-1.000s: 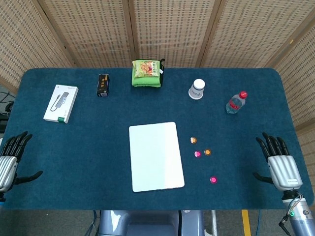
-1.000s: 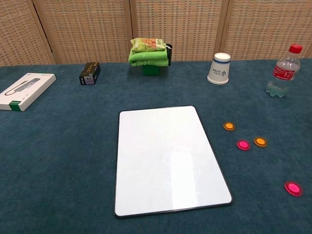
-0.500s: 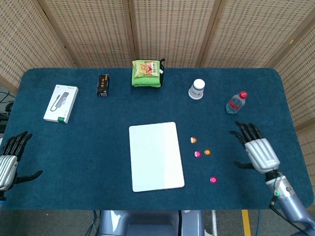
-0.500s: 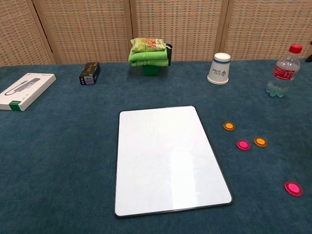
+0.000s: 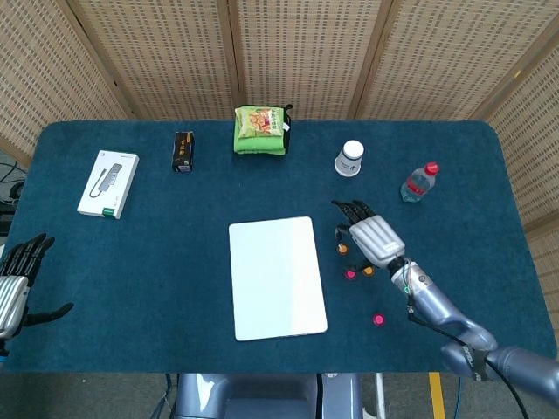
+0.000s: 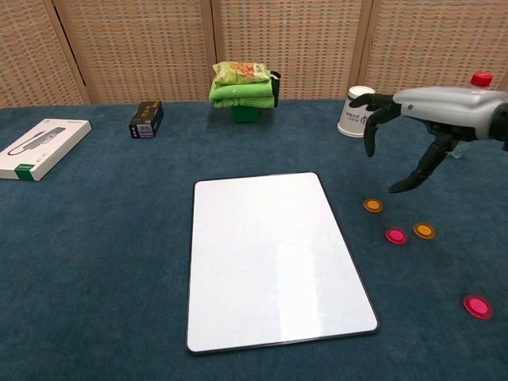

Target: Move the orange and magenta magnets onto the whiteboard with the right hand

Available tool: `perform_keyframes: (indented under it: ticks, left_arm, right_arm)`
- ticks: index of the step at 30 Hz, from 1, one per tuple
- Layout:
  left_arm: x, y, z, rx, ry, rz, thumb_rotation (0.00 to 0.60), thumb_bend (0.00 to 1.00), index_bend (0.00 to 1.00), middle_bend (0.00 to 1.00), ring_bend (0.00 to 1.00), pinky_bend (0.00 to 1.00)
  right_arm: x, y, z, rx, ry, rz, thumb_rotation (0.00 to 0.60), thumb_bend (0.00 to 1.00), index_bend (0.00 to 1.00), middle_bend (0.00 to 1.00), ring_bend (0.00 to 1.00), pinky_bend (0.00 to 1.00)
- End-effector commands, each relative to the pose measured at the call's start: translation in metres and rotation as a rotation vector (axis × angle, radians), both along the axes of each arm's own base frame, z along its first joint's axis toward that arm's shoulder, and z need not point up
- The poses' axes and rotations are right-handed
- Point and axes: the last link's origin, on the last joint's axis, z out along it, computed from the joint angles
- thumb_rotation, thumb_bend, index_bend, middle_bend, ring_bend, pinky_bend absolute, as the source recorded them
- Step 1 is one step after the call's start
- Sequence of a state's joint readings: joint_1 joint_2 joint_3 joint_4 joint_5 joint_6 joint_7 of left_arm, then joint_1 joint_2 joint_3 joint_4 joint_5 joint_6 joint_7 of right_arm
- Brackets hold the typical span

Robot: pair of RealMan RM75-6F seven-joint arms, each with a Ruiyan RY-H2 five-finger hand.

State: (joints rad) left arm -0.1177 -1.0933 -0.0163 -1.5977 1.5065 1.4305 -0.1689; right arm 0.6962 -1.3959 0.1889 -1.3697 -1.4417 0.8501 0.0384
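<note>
Right hand: the silver robot hand (image 6: 432,107) hovers above the small round orange magnets (image 6: 373,205), fingers (image 6: 370,127) spread, holding nothing.
Magnets: two orange and two magenta discs (image 6: 396,236) lie on the blue desk (image 5: 157,253), right of the white rectangular whiteboard (image 6: 274,254).
Left hand: the open-fingered hand (image 5: 16,284) hangs above the desk's near-left edge.

Four round magnets (image 6: 396,236) lie right of the bare whiteboard (image 6: 270,254).
</note>
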Motion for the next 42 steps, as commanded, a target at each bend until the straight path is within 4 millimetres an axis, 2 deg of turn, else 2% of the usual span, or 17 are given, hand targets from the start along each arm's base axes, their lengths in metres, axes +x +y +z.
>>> perform_keyframes:
  ticks: [1,6,13,20,42]
  left_arm:
    - [0.0,0.0,0.0,0.0,-0.004,0.003,0.6,0.0,0.0,0.0,0.0,0.0]
    - [0.0,0.0,0.0,-0.005,-0.004,0.002,0.6,0.0,0.0,0.0,0.0,0.0]
    - [0.0,0.0,0.0,-0.006,-0.002,0.001,0.6,0.0,0.0,0.0,0.0,0.0]
    - [0.0,0.0,0.0,-0.006,-0.003,0.003,0.6,0.0,0.0,0.0,0.0,0.0]
    - [0.0,0.0,0.0,-0.009,-0.005,0.004,0.6,0.0,0.0,0.0,0.0,0.0]
  right_arm:
    - [-0.004,-0.011,-0.017,0.007,0.041,-0.038,0.6,0.15,0.44,0.0,0.0,0.0]
    - [-0.007,-0.021,-0.029,-0.007,0.076,-0.075,0.6,0.15,0.44,0.0,0.0,0.0]
    - [-0.003,-0.024,-0.042,-0.001,0.1,-0.096,0.6,0.15,0.44,0.0,0.0,0.0]
    - [-0.004,-0.029,-0.054,0.006,0.136,-0.119,0.6,0.26,0.44,0.0,0.0,0.0]
    - [-0.02,-0.032,-0.064,0.021,0.207,-0.157,0.6,0.26,0.44,0.0,0.0,0.0]
